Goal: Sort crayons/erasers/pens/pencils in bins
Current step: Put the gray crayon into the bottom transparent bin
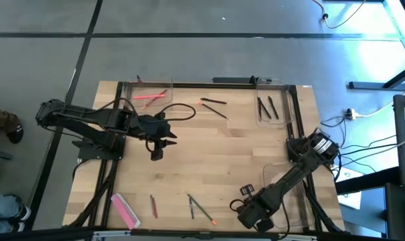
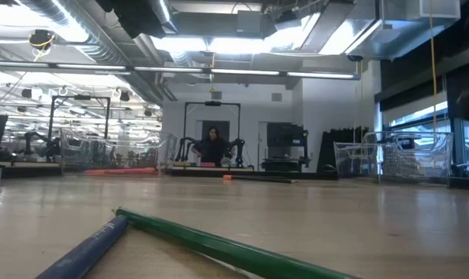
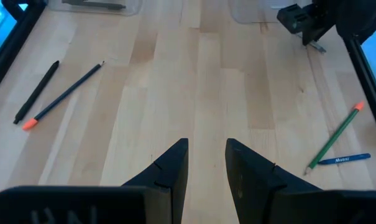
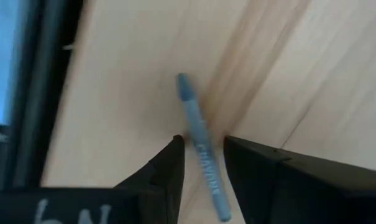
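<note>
Right gripper (image 4: 203, 158) low at the near right edge of the table (image 1: 209, 150), fingers apart, straddling a blue crayon (image 4: 200, 140) lying flat on the wood; not clamped yet. Best to centre on the shaft, drop until tips nearly touch wood, then close square across it. Tight there: frame rail (image 4: 48, 93) just beside, clear bin (image 1: 282, 191) next to the arm. Lift straight up first. Left gripper (image 3: 206, 165) over mid-table, fingers apart, empty, open wood around.
</note>
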{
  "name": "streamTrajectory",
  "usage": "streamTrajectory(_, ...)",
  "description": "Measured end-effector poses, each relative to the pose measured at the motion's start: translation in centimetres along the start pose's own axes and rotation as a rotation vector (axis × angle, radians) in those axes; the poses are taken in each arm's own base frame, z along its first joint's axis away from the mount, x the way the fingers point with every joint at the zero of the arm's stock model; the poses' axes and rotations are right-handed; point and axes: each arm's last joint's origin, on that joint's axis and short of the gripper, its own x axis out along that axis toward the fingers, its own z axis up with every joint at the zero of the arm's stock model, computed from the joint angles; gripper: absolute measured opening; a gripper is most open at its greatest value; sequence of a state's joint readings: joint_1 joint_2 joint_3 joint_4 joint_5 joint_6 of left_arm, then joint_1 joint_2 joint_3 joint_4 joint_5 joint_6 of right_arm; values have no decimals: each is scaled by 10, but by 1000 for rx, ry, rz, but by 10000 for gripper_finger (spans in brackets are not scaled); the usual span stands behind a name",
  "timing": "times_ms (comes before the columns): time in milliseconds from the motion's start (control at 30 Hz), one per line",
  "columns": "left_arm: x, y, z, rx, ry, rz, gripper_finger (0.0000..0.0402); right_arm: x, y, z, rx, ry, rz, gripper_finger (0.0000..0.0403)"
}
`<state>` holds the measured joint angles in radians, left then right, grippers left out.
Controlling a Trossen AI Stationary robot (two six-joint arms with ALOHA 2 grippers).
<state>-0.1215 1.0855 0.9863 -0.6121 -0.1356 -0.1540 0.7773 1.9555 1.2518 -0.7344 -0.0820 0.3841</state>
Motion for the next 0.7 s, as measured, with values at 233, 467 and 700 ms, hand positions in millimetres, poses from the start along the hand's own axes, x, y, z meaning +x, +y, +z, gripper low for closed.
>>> streamTrajectory(233, 0, 0, 0, -2, -1, 0, 99, 2, -1, 1, 4, -15, -53, 115)
streamTrajectory(467, 0, 0, 0, -4, -1, 0, 99, 3, -3, 2, 80, -38, -100, 115)
streamTrajectory(700, 0, 0, 0, -2, -1, 0, 98, 3, -5, 2, 191, -55, -124, 73)
